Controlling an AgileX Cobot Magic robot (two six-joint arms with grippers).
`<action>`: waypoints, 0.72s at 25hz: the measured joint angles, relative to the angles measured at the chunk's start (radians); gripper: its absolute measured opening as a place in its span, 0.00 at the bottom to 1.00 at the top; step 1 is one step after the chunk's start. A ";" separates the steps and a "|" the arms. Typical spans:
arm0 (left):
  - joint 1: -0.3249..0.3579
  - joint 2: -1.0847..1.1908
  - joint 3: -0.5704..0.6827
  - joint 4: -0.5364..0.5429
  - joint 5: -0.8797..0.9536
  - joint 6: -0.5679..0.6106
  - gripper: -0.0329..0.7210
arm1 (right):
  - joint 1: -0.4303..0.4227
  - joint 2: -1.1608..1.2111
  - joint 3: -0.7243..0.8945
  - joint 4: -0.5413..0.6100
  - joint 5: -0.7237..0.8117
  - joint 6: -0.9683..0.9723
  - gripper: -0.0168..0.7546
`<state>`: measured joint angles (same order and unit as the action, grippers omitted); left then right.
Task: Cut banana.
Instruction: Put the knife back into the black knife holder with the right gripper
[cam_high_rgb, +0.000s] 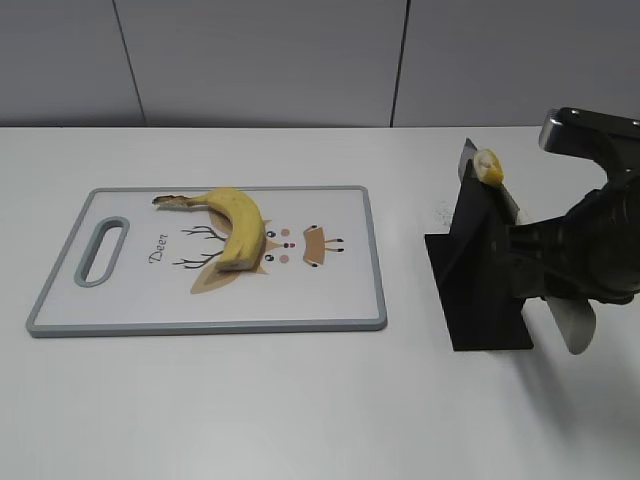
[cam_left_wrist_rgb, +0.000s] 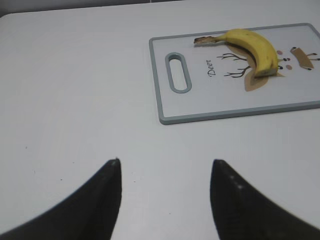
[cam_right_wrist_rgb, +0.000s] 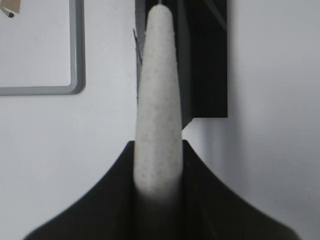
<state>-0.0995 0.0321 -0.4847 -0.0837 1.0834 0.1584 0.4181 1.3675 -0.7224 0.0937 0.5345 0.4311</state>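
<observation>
A yellow banana (cam_high_rgb: 238, 228) lies on the white, grey-rimmed cutting board (cam_high_rgb: 330, 300), stem to the left, its lower end cut flat. It also shows in the left wrist view (cam_left_wrist_rgb: 255, 47) on the board (cam_left_wrist_rgb: 200, 100). My right gripper (cam_right_wrist_rgb: 157, 145) is shut on the pale speckled knife handle (cam_right_wrist_rgb: 157, 95) at the black knife stand (cam_high_rgb: 480, 290), right of the board. A small banana piece (cam_high_rgb: 488, 166) sticks to the blade at the stand's top. My left gripper (cam_left_wrist_rgb: 165, 165) is open and empty over bare table, left of the board.
The board carries a deer drawing and a handle slot (cam_high_rgb: 103, 252) at its left end. The board's corner (cam_right_wrist_rgb: 75, 85) lies left of the stand in the right wrist view. A grey wall stands behind the white table (cam_high_rgb: 250, 400).
</observation>
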 joint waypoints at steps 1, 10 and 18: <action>0.000 0.000 0.000 0.000 0.000 0.000 0.76 | 0.000 0.000 0.000 0.000 0.002 0.000 0.25; 0.000 0.000 0.000 0.000 0.000 0.000 0.76 | 0.000 0.001 0.000 0.035 0.052 -0.017 0.84; 0.000 0.000 0.000 0.000 0.000 0.000 0.76 | 0.000 -0.083 0.000 0.034 0.063 -0.046 0.89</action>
<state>-0.0995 0.0321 -0.4847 -0.0837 1.0834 0.1584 0.4181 1.2846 -0.7224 0.1272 0.5976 0.3850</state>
